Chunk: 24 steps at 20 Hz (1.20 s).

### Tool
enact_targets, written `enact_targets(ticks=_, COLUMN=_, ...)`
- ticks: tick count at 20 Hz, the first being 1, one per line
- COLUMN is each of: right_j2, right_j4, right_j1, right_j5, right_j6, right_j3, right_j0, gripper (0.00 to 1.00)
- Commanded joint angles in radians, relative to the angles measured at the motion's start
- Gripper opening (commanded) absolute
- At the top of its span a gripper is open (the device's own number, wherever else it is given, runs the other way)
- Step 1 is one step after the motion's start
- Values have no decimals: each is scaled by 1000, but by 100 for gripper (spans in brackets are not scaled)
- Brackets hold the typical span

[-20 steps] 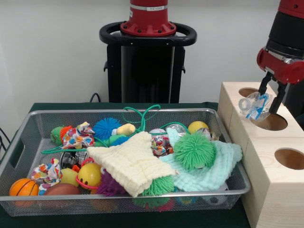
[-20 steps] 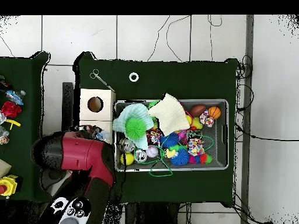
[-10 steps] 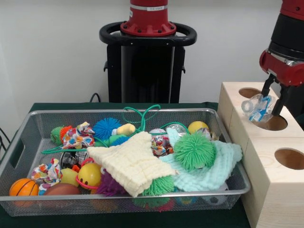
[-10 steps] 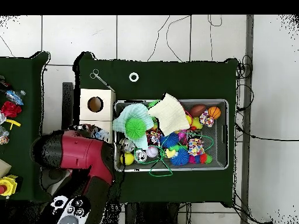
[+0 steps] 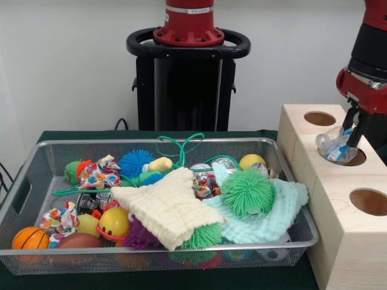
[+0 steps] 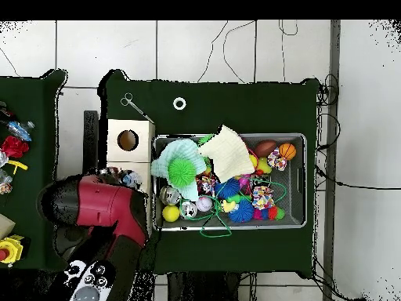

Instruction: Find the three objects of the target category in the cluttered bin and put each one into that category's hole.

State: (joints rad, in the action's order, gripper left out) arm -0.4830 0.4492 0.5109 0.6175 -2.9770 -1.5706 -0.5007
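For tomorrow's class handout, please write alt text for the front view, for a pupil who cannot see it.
The robot's gripper holds a crumpled clear plastic bottle over the middle hole of a wooden box. Beside it, a wire mesh bin overflows with spiky balls, cloths and small toys.

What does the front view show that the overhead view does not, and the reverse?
Only the front view shows the gripper holding a crumpled plastic bottle over the middle hole of the wooden box. Only the overhead view shows scissors and a white ring on the green cloth. Both show the wire bin with the green spiky ball.
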Motion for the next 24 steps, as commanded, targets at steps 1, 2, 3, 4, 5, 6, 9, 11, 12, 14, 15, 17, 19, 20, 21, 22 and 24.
enact_targets(ticks=1, right_j2=92, right_j4=49, right_j1=-21, right_j5=54, right_j6=-189, right_j3=-14, right_j0=11, gripper=0)
enact_targets(ticks=2, right_j2=93, right_j4=50, right_j1=-20, right_j5=54, right_j6=-186, right_j3=-18, right_j0=10, gripper=0)
enact_targets(ticks=3, right_j2=93, right_j4=52, right_j1=-18, right_j5=53, right_j6=-185, right_j3=-22, right_j0=10, gripper=0)
enact_targets(ticks=4, right_j2=93, right_j4=54, right_j1=-14, right_j5=53, right_j6=-183, right_j3=-27, right_j0=10, gripper=0)
enact_targets(ticks=5, right_j2=94, right_j4=57, right_j1=-10, right_j5=55, right_j6=-182, right_j3=-30, right_j0=10, gripper=0)
enact_targets(ticks=6, right_j2=93, right_j4=59, right_j1=-4, right_j5=59, right_j6=-182, right_j3=-34, right_j0=9, gripper=0)
enact_targets(ticks=9, right_j2=87, right_j4=59, right_j1=3, right_j5=71, right_j6=-180, right_j3=-37, right_j0=4, gripper=0)
enact_targets(ticks=11, right_j2=77, right_j4=49, right_j1=-3, right_j5=74, right_j6=-171, right_j3=-31, right_j0=3, gripper=100)
enact_targets(ticks=12, right_j2=76, right_j4=47, right_j1=-3, right_j5=73, right_j6=-169, right_j3=-31, right_j0=2, gripper=100)
enact_targets(ticks=14, right_j2=75, right_j4=43, right_j1=-5, right_j5=75, right_j6=-167, right_j3=-29, right_j0=0, gripper=100)
enact_targets(ticks=15, right_j2=87, right_j4=53, right_j1=0, right_j5=71, right_j6=-168, right_j3=-40, right_j0=2, gripper=100)
enact_targets(ticks=17, right_j2=94, right_j4=59, right_j1=11, right_j5=61, right_j6=-166, right_j3=-54, right_j0=4, gripper=100)
enact_targets(ticks=19, right_j2=93, right_j4=63, right_j1=17, right_j5=64, right_j6=-171, right_j3=-54, right_j0=1, gripper=100)
enact_targets(ticks=20, right_j2=92, right_j4=64, right_j1=18, right_j5=67, right_j6=-172, right_j3=-53, right_j0=0, gripper=100)
enact_targets(ticks=21, right_j2=92, right_j4=64, right_j1=20, right_j5=71, right_j6=-174, right_j3=-53, right_j0=0, gripper=100)
enact_targets(ticks=22, right_j2=91, right_j4=64, right_j1=21, right_j5=74, right_j6=-174, right_j3=-52, right_j0=0, gripper=100)
enact_targets(ticks=24, right_j2=91, right_j4=65, right_j1=22, right_j5=77, right_j6=-176, right_j3=-52, right_j0=2, gripper=100)
